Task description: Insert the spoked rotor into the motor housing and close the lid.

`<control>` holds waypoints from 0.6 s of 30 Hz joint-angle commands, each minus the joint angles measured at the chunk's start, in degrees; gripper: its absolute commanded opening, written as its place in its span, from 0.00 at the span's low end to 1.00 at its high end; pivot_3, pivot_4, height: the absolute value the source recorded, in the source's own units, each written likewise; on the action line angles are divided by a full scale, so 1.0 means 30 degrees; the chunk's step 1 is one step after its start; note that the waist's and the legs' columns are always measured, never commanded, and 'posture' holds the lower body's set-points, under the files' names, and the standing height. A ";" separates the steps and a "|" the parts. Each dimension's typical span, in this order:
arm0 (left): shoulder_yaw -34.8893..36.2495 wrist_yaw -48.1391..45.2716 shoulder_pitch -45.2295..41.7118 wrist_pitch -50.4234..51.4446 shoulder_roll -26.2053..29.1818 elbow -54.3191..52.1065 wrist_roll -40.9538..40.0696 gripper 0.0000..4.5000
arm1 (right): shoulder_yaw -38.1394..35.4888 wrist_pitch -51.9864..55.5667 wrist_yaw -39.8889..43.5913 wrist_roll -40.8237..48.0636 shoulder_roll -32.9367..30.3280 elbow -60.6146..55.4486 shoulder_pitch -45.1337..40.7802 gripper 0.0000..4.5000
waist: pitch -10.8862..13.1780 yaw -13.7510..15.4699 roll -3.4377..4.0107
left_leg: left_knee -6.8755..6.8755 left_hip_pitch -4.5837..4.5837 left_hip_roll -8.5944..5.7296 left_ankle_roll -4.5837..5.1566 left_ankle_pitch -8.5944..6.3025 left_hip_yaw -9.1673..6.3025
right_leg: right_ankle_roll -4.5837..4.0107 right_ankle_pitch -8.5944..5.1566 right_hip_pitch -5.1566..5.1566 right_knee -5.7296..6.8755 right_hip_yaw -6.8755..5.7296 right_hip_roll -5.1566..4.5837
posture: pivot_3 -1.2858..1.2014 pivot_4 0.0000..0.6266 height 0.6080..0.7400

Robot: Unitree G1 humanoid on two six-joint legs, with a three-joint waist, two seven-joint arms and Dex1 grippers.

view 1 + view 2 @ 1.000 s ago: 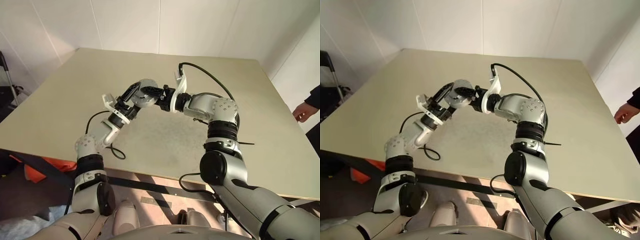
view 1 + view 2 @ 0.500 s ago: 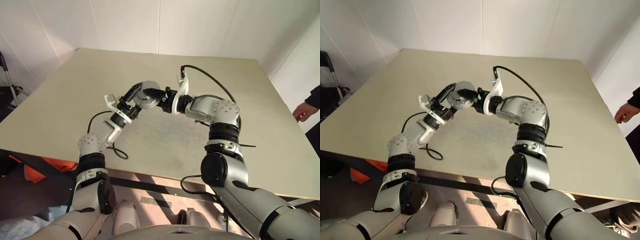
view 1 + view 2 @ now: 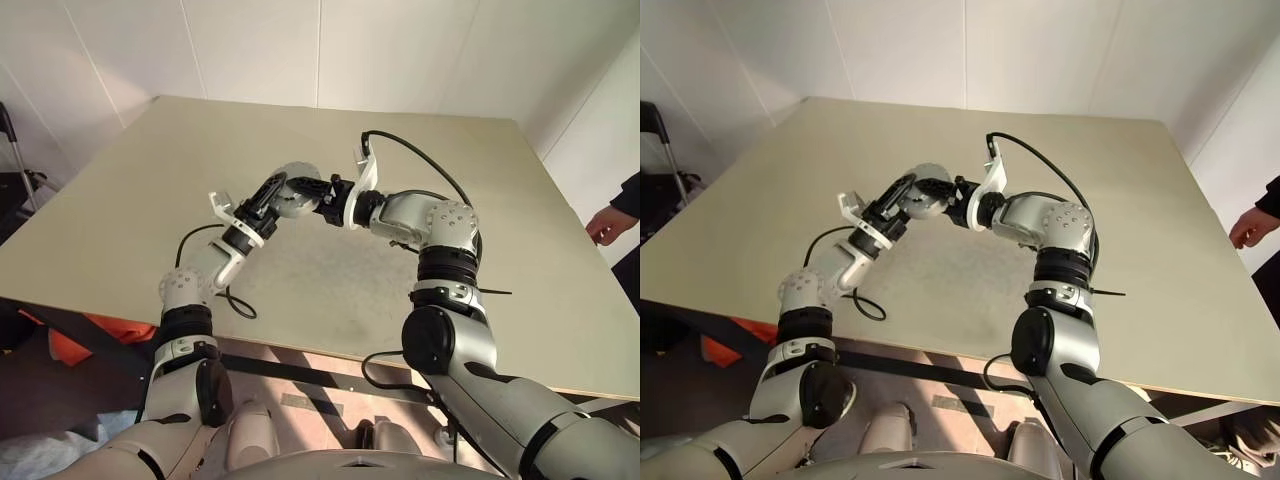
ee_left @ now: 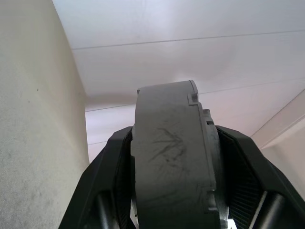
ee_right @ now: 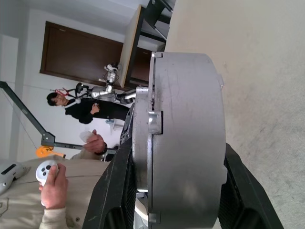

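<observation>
Above the middle of the table [image 3: 470, 180], a little left of the frame's centre in the left eye view, the two grippers meet around one grey disc, the motor housing [image 3: 297, 187]. The left gripper [image 3: 276, 189] reaches up from the lower left and its black fingers [image 4: 107, 162] press against the two flat faces of the housing; in the left wrist view the disc is seen edge-on between them, its scuffed grey rim filling the centre of the frame, with both pads touching it. The right gripper [image 3: 312, 188] comes in from the right, at about the same height, and is likewise clamped on the housing: in the right wrist view its dark fingers [image 5: 119, 191] flank the thick metal disc, whose seam and small lugs show along the left edge of the rim. The housing is thus held off the table by both arms at once, lying roughly flat.

The inside of the housing cannot be made out from any view.

A black cable [image 3: 420, 155] loops up over the right wrist. At the far right edge of the frame a person's hand [image 3: 603, 222] hangs beside the table. In the left of the right wrist view another hand [image 5: 53, 181] grips a pale controller [image 5: 44, 171], and a person in dark clothes [image 5: 81, 107] stands farther back near a brown door [image 5: 81, 55].
</observation>
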 commanded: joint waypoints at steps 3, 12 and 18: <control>-0.0184 -0.0056 -0.0460 -0.0251 0.0191 0.0020 0.0540 0.48 | 0.0323 -0.0988 0.0586 0.0544 -0.0061 -0.1033 -0.0506 0.45 | 0.0000 -0.0001 0.0000 | 0.0000 0.0000 0.0000 0.0000 0.0000 0.0000 | 0.0000 0.0000 0.0000 0.0000 0.0001 0.0000 | 0.52 0.00 1.00; -0.0118 -0.0185 -0.0241 -0.0820 0.0166 0.0079 0.1375 0.48 | 0.1491 -0.3533 0.0264 -0.0854 -0.0319 -0.1453 -0.0164 0.97 | -0.0001 0.0003 -0.0001 | 0.0011 -0.0003 0.0000 0.0001 0.0000 -0.0002 | 0.0002 0.0001 0.0006 0.0001 -0.0001 -0.0003 | 0.52 0.00 1.00; -0.0099 -0.0243 0.0326 -0.2749 0.0553 -0.0616 0.3065 0.48 | 0.2499 -0.5041 0.0363 -0.2098 -0.0693 -0.1340 0.0248 0.97 | -0.0001 -0.0013 -0.0002 | 0.0014 -0.0002 0.0000 0.0001 0.0000 -0.0005 | 0.0002 0.0001 0.0007 0.0004 -0.0003 -0.0003 | 0.52 0.00 1.00</control>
